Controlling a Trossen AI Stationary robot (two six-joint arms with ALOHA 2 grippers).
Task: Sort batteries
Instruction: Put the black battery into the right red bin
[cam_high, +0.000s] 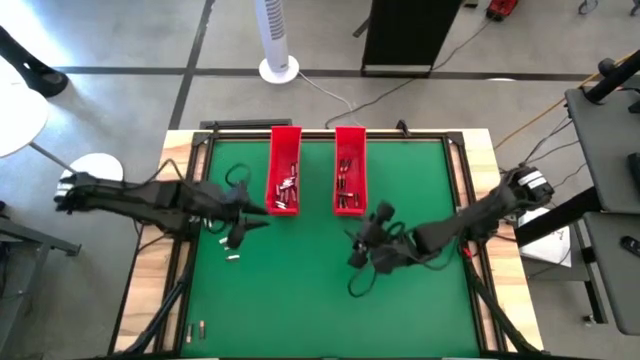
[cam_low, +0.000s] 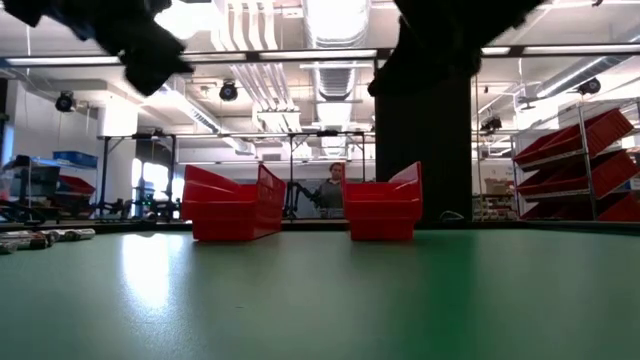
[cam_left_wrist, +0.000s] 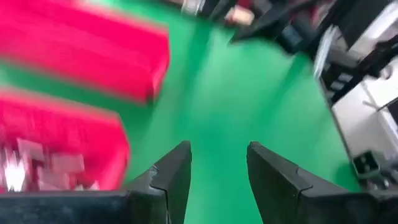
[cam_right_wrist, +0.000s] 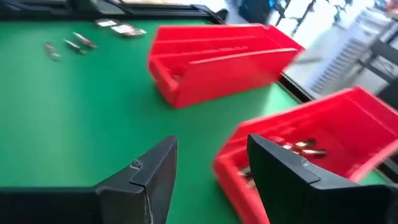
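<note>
Overhead, two long red trays sit side by side near the far edge of the green mat (cam_high: 320, 300): the left tray (cam_high: 285, 170) and the right tray (cam_high: 349, 170), both holding small silvery batteries (cam_high: 284, 190). A few loose batteries (cam_high: 233, 247) lie on the mat toward the left edge, just by the left gripper (cam_high: 238, 237), and a couple more (cam_high: 196, 329) rest near the front-left corner. Left gripper hovers beside the near end of the left tray, fingers (cam_left_wrist: 177, 171) apart w/ nothing between them. Right gripper (cam_high: 358, 240) is over the mat just in front of the right tray's near end, fingers (cam_right_wrist: 155, 165) also spread, empty. Low view shows a person (cam_low: 331, 190) standing far back in the room
</note>
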